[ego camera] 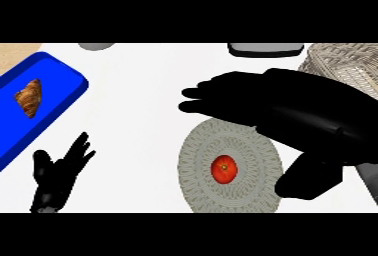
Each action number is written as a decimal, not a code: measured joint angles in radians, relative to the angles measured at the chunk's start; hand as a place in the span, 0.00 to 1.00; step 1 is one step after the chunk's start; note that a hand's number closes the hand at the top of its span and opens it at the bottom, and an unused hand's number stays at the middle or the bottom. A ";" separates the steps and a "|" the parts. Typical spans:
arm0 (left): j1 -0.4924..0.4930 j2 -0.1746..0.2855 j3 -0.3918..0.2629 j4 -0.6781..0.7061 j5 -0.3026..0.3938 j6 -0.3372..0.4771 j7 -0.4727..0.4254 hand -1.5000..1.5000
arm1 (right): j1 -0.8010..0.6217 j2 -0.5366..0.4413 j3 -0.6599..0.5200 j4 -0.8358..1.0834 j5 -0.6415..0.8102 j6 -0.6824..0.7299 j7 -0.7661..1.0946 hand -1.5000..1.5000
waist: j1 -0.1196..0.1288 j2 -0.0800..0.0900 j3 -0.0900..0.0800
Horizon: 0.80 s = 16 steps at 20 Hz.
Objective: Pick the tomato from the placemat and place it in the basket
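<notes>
At the far left we see a blue tray (pixel 52 95) holding a croissant (pixel 29 98). At its 5 o'clock, near the lower-left edge, our left hand (pixel 60 167) rests open over the white tabletop (pixel 140 80), fingers straight and up, holding nothing. We judge that neither matters to the pick unless the fruit escapes that way. Next comes the round woven placemat (pixel 199 185), and at its centre lies the tomato (pixel 224 168): small, round and red-orange, with a darker spot at its middle and nothing touching it. Our right hand (pixel 295 112) hovers at the tomato's 12 to 1 o'clock, open and gripping nothing, with its fingers stretched toward 9 o'clock and its dark bulk overlapping the placemat's upper rim. Here lies the risk, we think. A round fruit can roll if the fingers come down off-centre, and a nudge could send it across the mat toward 9 o'clock. The hand may also hide the tomato as it lowers, so the closing could be misjudged. The basket (pixel 343 67) sits at the tomato's 1 o'clock, beyond the hand and partly hidden by it, and a carry that runs too low could clip its rim.
</notes>
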 measured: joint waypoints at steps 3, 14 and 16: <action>0.007 -0.011 -0.006 -0.005 -0.007 0.007 -0.005 0.50 | -0.043 -0.078 -0.021 0.009 -0.074 0.134 0.028 0.00 | -0.001 0.001 0.001; 0.004 -0.019 -0.002 -0.012 -0.021 0.000 0.005 0.50 | -0.083 -0.165 -0.084 0.032 -0.181 0.344 0.061 0.00 | 0.006 0.004 0.002; 0.003 -0.016 0.004 -0.009 -0.018 -0.010 0.000 0.50 | -0.063 -0.136 -0.074 0.031 -0.161 0.340 0.072 0.00 | 0.009 0.006 0.002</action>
